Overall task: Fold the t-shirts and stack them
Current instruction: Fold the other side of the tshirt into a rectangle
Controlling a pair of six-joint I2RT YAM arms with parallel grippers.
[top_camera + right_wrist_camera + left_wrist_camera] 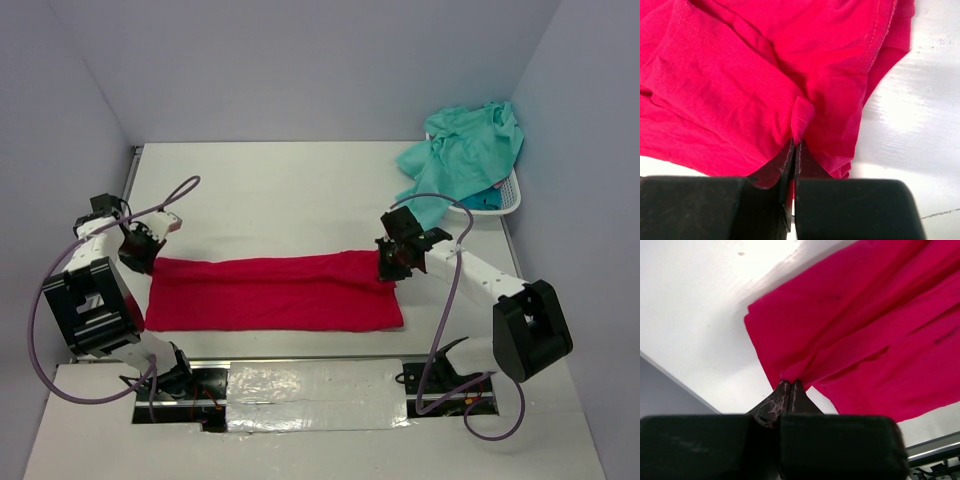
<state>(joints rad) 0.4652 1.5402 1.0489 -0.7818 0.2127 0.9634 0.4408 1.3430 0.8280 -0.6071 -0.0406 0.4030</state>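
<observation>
Two grippers each hold one end of a crimson red soft cloth t-shirt (270,292), which lies on the white tabletop (280,190) as a long, folded band stretched between them. The left gripper (140,250) has its jaws pressed together on a bunched corner at the shirt's left end. In the left wrist view the cloth gathers into a pinch right at the black fingertips (784,392) and fans out up and to the right of them in soft pleats. Bare white table lies to the left of the jaws. The right gripper (392,258) is likewise clamped on the shirt's right end. In the right wrist view a small fold of cloth sits nipped between its fingertips (786,155). The red cloth spreads above and to the left of the jaws, and a stitched hem runs down to the upper right of them. Bare table lies to the right of the jaws.

Beyond the right jaws and well apart from them, a white plastic lattice basket (511,203) stands at the table's far right corner. A light mint-teal cloth shirt (465,150) is heaped in it and spills over its rim toward the right gripper. A darker teal-blue cloth shirt (486,198) shows beneath it.
</observation>
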